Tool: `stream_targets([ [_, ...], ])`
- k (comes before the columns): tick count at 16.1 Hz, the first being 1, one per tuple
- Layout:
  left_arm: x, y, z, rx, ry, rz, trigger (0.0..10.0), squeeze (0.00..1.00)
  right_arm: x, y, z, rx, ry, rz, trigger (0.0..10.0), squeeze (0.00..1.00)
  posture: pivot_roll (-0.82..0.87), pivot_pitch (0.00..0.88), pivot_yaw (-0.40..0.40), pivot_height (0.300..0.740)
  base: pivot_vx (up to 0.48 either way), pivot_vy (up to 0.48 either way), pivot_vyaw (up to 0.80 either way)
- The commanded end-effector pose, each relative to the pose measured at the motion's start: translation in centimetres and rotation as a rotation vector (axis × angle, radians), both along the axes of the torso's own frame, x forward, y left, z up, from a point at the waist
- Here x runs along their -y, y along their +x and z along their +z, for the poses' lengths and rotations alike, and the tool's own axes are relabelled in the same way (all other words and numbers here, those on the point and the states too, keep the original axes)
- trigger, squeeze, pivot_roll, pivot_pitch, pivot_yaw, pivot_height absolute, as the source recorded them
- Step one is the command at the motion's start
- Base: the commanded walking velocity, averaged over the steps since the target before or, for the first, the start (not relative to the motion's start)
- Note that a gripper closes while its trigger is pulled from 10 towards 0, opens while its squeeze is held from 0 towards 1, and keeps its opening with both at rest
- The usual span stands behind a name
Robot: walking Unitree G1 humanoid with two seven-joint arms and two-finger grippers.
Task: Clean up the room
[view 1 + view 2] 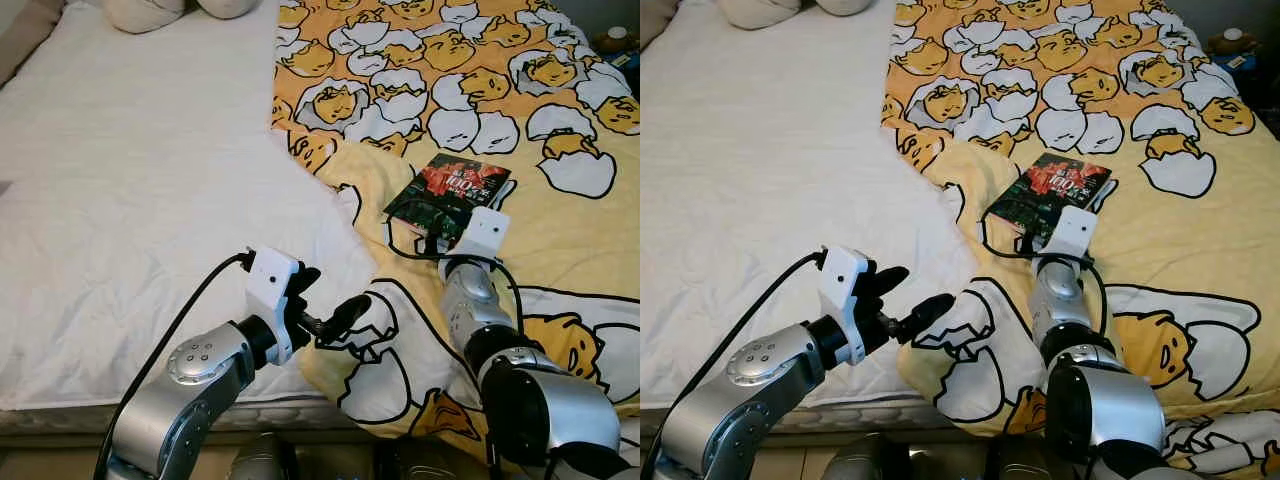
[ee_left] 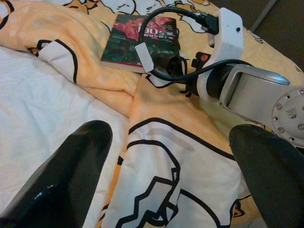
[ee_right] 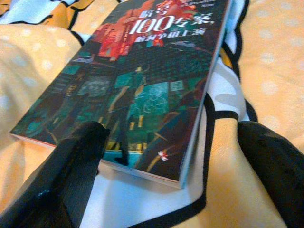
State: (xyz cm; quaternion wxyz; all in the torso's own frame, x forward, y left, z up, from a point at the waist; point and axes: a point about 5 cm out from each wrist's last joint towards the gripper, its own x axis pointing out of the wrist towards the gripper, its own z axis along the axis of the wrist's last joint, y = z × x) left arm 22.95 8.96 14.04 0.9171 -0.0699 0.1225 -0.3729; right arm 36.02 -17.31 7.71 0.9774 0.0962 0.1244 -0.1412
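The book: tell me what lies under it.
The book lies flat on the yellow egg-print blanket, near the open right gripper. Whatever is beneath the blanket there is covered.

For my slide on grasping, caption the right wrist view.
Open right gripper closing in on a book lying on the yellow blanket.

White bed (image 1: pixel 130 180), yellow egg-print blanket (image 1: pixel 560 250), book (image 1: pixel 447 188) atop

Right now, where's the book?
The book lies flat on the yellow cartoon blanket, on the robot's right side of the bed, just ahead of the right gripper, whose jaws are open around its near corner.
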Motion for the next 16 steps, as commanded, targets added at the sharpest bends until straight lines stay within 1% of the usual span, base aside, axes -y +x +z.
stream_targets([
  [1,0.0,-0.3,0.1,-0.001,0.004,-0.004,10.0,0.0,-0.6,0.1,-0.1,-0.012,0.011,0.028,10.0,0.0,0.22,0.194,0.085,0.74,0.0,0.0,0.0],
  [4,0.0,-0.2,0.1,-0.001,0.004,0.0,10.0,0.0,-0.7,0.2,0.3,0.002,-0.051,0.021,10.0,0.0,0.22,0.193,0.078,0.74,0.0,0.0,0.0],
  [5,-0.1,-0.2,0.1,-0.001,0.003,0.003,10.0,0.0,-1.0,0.3,0.6,0.021,-0.121,0.034,10.0,0.0,0.21,0.191,0.077,0.74,0.0,0.0,0.0],
  [6,0.1,-0.2,0.1,-0.001,0.0,0.002,10.0,0.0,-1.6,0.3,0.7,0.03,-0.139,0.064,10.0,0.0,0.21,0.19,0.076,0.74,0.0,0.0,0.0],
  [12,0.0,0.0,0.1,0.002,0.001,-0.001,10.0,0.0,-2.0,0.3,0.2,-0.019,-0.056,0.09,10.0,0.0,0.21,0.188,0.079,0.74,0.0,0.0,0.0],
  [13,0.0,0.0,0.1,0.003,0.003,0.0,10.0,0.0,-1.5,0.6,0.8,0.002,-0.132,0.05,10.0,0.0,0.22,0.185,0.075,0.74,0.0,0.0,0.0],
  [14,0.0,0.0,0.1,0.004,0.003,0.0,10.0,0.0,-1.2,0.7,1.1,0.015,-0.142,0.02,10.0,0.0,0.22,0.182,0.069,0.74,0.0,0.0,0.0],
  [15,0.0,0.0,0.1,0.004,0.004,0.001,10.0,0.0,-0.9,0.5,0.9,0.007,-0.097,-0.035,10.0,0.0,0.21,0.181,0.066,0.74,0.0,0.0,0.0],
  [16,0.0,0.1,0.1,0.005,0.004,0.002,10.0,0.0,-0.4,0.2,0.5,-0.004,-0.03,-0.116,10.0,0.0,0.21,0.178,0.064,0.74,0.0,0.0,0.0],
])
